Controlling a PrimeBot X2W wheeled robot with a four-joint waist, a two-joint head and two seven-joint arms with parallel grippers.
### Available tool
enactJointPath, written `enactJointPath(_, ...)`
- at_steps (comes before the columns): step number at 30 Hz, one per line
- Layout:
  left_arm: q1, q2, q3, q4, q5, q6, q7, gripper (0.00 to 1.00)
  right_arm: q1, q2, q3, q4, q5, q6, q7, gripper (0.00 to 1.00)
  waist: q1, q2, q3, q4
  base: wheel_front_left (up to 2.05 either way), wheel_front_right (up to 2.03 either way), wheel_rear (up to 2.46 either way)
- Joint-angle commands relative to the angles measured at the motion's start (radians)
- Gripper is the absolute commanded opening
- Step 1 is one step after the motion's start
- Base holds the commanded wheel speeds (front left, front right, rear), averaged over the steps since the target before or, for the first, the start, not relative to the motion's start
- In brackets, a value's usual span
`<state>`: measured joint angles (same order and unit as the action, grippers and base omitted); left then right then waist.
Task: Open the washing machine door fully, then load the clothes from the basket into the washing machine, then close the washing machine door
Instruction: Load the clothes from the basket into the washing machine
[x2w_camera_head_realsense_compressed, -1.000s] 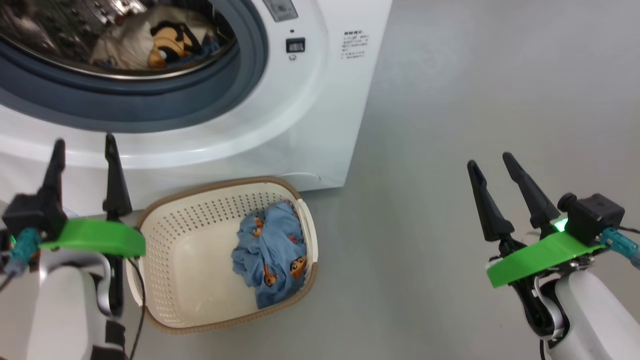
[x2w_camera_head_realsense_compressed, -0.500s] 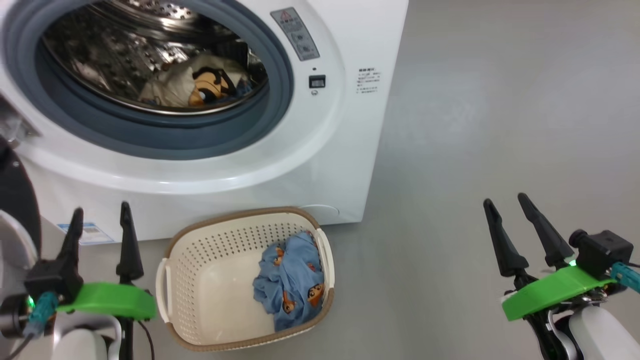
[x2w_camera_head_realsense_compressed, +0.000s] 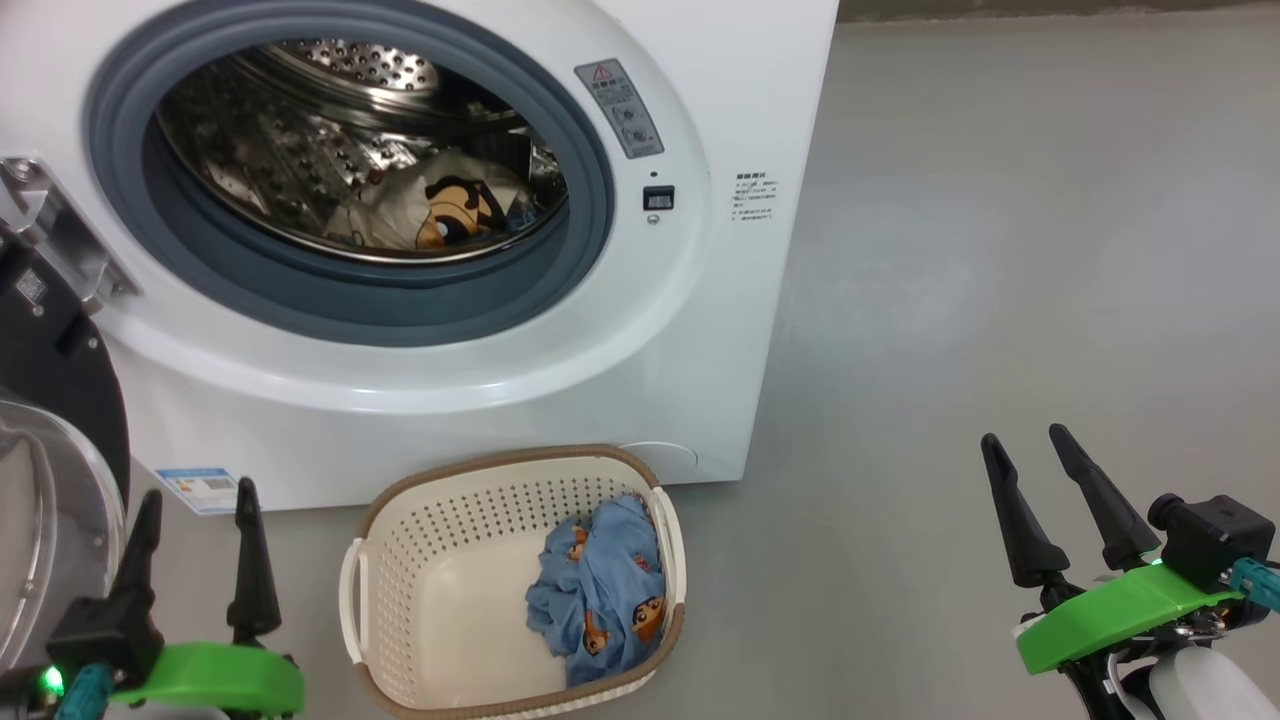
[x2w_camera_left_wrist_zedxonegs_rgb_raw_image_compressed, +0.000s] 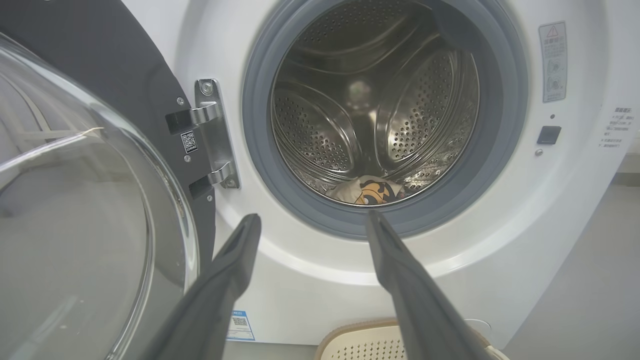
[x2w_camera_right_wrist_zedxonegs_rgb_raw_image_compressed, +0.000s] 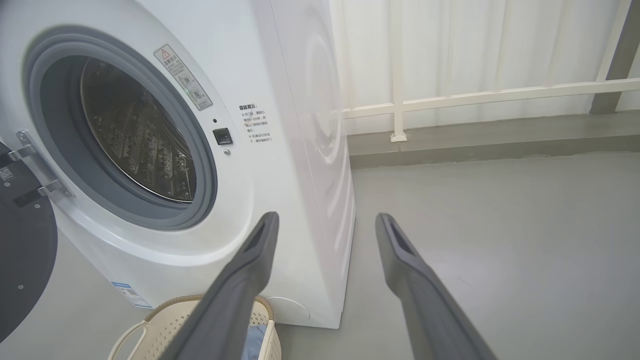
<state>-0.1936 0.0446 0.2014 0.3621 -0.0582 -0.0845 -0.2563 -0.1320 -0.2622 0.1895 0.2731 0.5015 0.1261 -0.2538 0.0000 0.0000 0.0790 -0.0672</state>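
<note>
We find the big white boxy front-loading washing machine (x2w_camera_head_realsense_compressed: 700, 330) with its mouth uncovered. The large round black door with the bulging clear glass window (x2w_camera_left_wrist_zedxonegs_rgb_raw_image_compressed: 75, 225) is swung out on its hinge to the robot's left, so we judge the opening step done.

The small cream perforated plastic basket with the brown woven-look rim (x2w_camera_head_realsense_compressed: 430, 560) sits on the floor just in front of the machine's base. Loading is partly done: a cream cloth and a printed piece (x2w_camera_head_realsense_compressed: 440, 210) lie at the bottom of the steel drum, while a bundle of light blue garments with brown-orange figures (x2w_camera_head_realsense_compressed: 605, 590) sits against the basket's right wall. That bundle has yet to go in, and the door has yet to be closed.

The left gripper (x2w_camera_left_wrist_zedxonegs_rgb_raw_image_compressed: 312, 215) hangs beside the basket with its fingers spread wide and nothing between them. The right gripper (x2w_camera_head_realsense_compressed: 1023, 436) is well off to the right, equally wide and empty.

The smooth grey floor (x2w_camera_head_realsense_compressed: 950, 300) is bare. A cream railing (x2w_camera_right_wrist_zedxonegs_rgb_raw_image_compressed: 475, 95) and pale curtain (x2w_camera_right_wrist_zedxonegs_rgb_raw_image_compressed: 450, 40) stand behind the machine.
</note>
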Motion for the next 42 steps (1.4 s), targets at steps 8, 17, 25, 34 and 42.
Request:
enactJointPath(8,0.047,0.012,0.041,-0.056,-0.004,-0.006,-0.006,1.00,0.020,-0.027,0.006,-0.023,0.004,0.005,-0.008,1.00,0.0000,0.0000,-0.023,0.002,0.00,0.00,0.00)
enactJointPath(17,0.065,0.009,0.042,-0.067,-0.005,-0.004,-0.006,1.00,0.027,-0.027,0.006,-0.027,0.003,0.005,-0.008,1.00,0.0000,0.0000,-0.025,-0.002,0.00,0.00,0.00)
enactJointPath(25,0.059,0.008,0.044,-0.072,-0.001,-0.003,-0.006,1.00,0.018,-0.025,0.005,-0.032,0.001,0.005,-0.008,1.00,0.0000,0.0000,-0.006,-0.007,0.00,0.00,0.00)
enactJointPath(34,0.025,0.007,0.034,-0.024,0.000,-0.008,-0.006,1.00,-0.020,-0.013,0.008,-0.039,-0.004,0.005,-0.008,1.00,0.0000,0.0000,0.051,-0.029,0.00,0.00,0.00)
enactJointPath(42,-0.037,0.007,0.006,0.059,-0.006,-0.016,-0.006,1.00,-0.066,0.006,0.004,-0.057,-0.017,0.005,-0.008,1.00,0.0000,0.0000,0.138,-0.056,0.00,0.00,0.00)
